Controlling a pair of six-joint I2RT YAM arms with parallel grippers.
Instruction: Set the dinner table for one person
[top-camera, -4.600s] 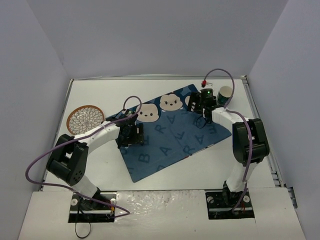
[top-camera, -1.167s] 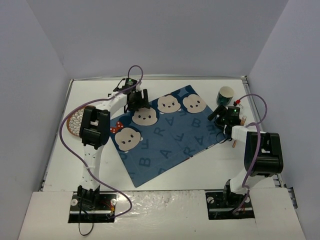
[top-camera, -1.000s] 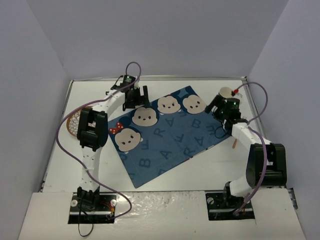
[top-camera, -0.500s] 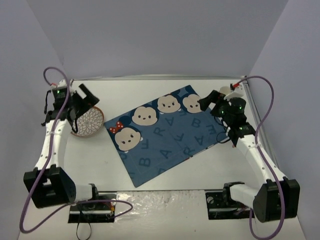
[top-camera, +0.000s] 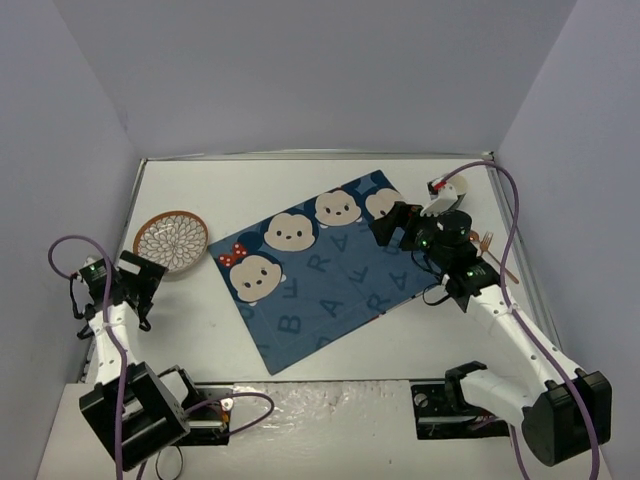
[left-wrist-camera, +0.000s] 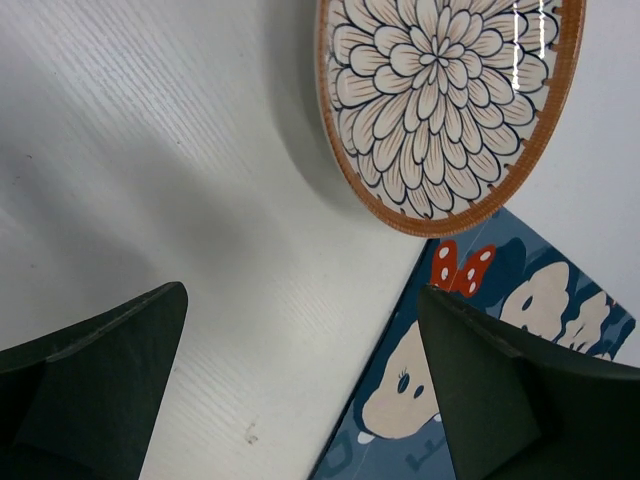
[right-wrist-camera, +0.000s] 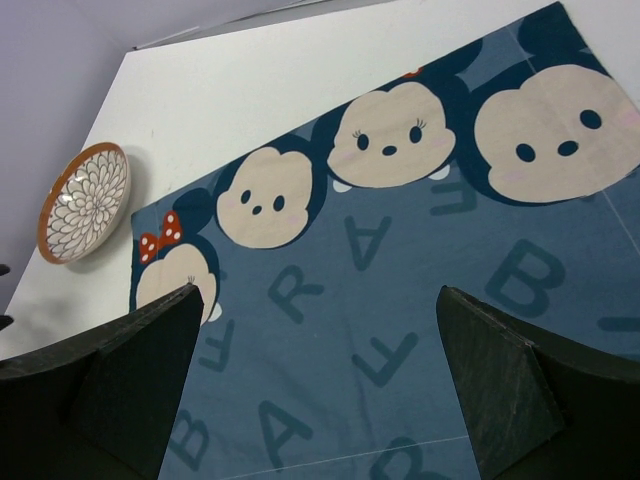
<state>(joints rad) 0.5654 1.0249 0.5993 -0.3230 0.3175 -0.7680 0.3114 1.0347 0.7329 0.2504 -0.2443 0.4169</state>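
Observation:
The white dinner table (top-camera: 200, 330) carries a blue cartoon-printed placemat (top-camera: 340, 280), lying askew in the middle. A flower-patterned plate (top-camera: 172, 242) with an orange rim sits on the table just off the mat's left corner. My left gripper (top-camera: 143, 278) is open and empty, hovering over bare table near the plate. In the left wrist view, the gripper (left-wrist-camera: 300, 300) faces the plate (left-wrist-camera: 450, 100) and the mat's corner (left-wrist-camera: 395, 400). My right gripper (top-camera: 392, 225) is open and empty above the mat's far right part. The right wrist view (right-wrist-camera: 315, 295) shows mostly the mat (right-wrist-camera: 380, 300) under it.
A brownish fork (top-camera: 492, 252) lies on the table right of the mat, partly behind the right arm. A small pale round object (top-camera: 448, 190) lies near the far right corner. Grey walls enclose the table on three sides. The plate also shows in the right wrist view (right-wrist-camera: 85, 202).

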